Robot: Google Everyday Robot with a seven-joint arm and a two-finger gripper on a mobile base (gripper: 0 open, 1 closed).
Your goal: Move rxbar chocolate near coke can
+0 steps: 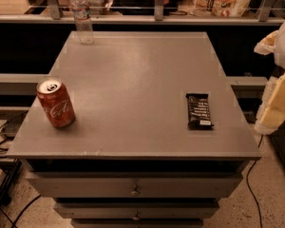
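Rxbar chocolate (199, 110) lies on the right of the grey tabletop (137, 80). Beyond its right edge hangs the tool (278, 99), fully open. The coke can (56, 103) stands upright front left, and a hasty arrival could topple it. The bar lies flat front right, thin enough to slip a grasp.

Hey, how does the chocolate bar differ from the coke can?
The coke can is red, round and upright; the rxbar chocolate is black, flat and lying down. The can sits left in view, the bar right. Both rest on the grey table; the gripper hangs beyond its right edge.
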